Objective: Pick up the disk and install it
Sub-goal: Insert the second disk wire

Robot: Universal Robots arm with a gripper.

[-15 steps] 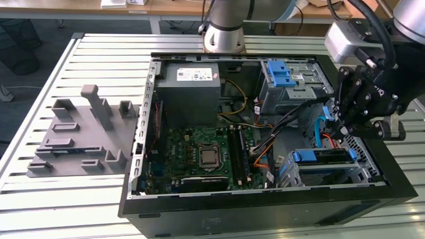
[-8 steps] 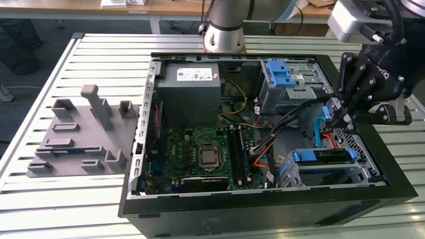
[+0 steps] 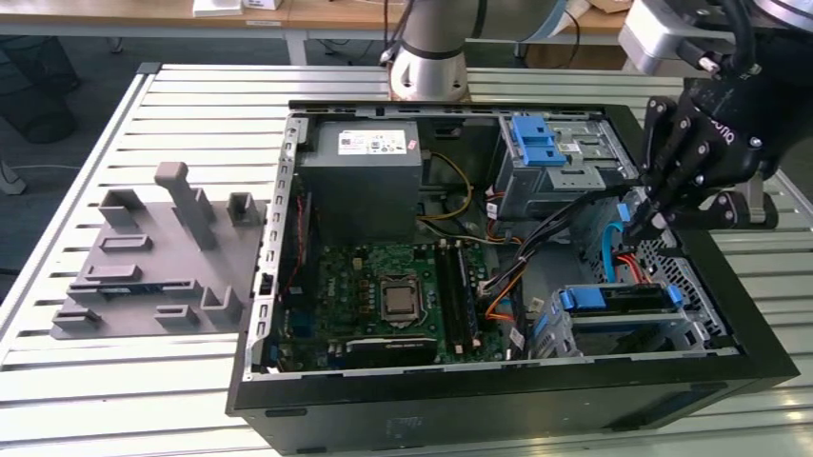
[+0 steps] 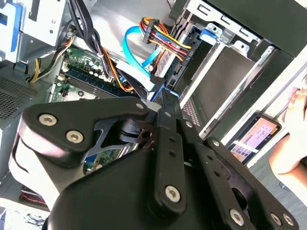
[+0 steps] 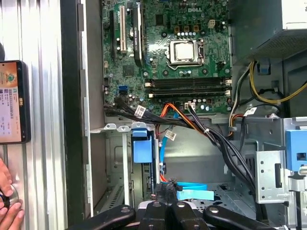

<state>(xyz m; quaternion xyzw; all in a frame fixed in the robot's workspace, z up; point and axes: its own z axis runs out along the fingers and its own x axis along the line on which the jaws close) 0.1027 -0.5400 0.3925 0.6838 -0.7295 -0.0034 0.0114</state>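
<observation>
Starting from the exterior view's left, a grey plastic fixture with upright blocks (image 3: 152, 257) lies on the slatted metal table (image 3: 128, 381). Next to it lies the open black computer case (image 3: 508, 405). Inside it the large grey power supply box (image 3: 368, 171) sits above the green motherboard (image 3: 381, 295). More to the right, the disk in its blue plastic carrier frame (image 3: 616, 300) sits in the silver metal drive cage (image 3: 692, 328) at the near right corner of the case; its label is not seen. The black gripper (image 3: 650, 231) hangs just above this cage, near the light blue flat cable (image 3: 619, 252). In both wrist views its fingers (image 4: 165, 115) (image 5: 165, 203) are pressed narrow together with nothing between them, and they do not touch the disk (image 4: 192, 52) (image 5: 142, 143).
</observation>
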